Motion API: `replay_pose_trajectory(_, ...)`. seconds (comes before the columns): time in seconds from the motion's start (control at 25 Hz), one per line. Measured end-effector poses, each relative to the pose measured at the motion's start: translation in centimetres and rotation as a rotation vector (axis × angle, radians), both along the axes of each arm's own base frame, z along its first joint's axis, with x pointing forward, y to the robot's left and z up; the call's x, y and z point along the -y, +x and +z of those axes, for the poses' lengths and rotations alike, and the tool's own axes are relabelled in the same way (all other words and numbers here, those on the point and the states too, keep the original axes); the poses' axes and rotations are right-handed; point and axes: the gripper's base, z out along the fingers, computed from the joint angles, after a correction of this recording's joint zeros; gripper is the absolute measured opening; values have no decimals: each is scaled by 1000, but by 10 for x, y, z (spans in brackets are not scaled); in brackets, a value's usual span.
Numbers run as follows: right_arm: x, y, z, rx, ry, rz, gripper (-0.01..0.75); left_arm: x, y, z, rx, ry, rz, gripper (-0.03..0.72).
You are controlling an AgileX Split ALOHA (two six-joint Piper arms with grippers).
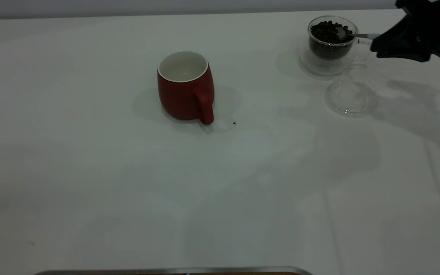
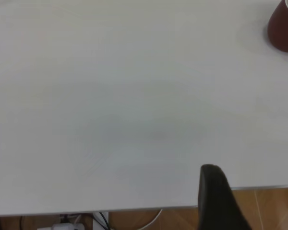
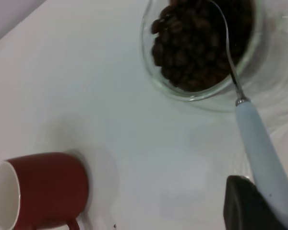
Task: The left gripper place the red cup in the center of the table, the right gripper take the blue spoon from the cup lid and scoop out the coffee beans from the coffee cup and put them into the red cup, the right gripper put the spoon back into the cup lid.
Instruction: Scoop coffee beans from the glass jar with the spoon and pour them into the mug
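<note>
Black and wedge-shaped, the right gripper (image 1: pixel 374 45) sits at the far right of the table (image 1: pixel 90 172), with its jaws pinched tight on the pale blue handle of the blue spoon (image 1: pixel 351 35). The spoon is small, with a shiny metal bowl and a thin metal stem. It lies almost flat. Its handle end is in the gripper and its bowl end points away from the gripper, into the coffee cup (image 1: pixel 331 44). The bowl rests on the heap of coffee beans (image 1: pixel 329 32), which are dark brown, nearly black.

The coffee cup is clear glass with double walls, and it stands upright. Just in front of it lies the cup lid (image 1: pixel 351 96), a flat clear glass disc.

Well apart from these, near the middle of the table, stands the red cup (image 1: pixel 185 87). It is dark red and round, white inside, with a white rim. Its loop handle points toward the near edge. A tiny dark speck (image 1: pixel 234 123) lies near it.

No writing shows on any of them.

The left gripper (image 2: pixel 221 201) hangs by the table's edge, far from the cups.
</note>
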Motion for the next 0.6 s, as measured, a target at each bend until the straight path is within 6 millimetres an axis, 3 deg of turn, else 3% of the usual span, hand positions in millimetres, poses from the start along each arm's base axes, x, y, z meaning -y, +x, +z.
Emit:
replay_pose_trajectory(0.2, -12, 1, 0, -8, 4, 19, 98, 0, 0, 0, 0, 0, 0, 451)
replay_pose_trajectory(0.6, -9, -1, 2, -40, 72, 1, 98, 0, 0, 0, 1, 0, 0, 451)
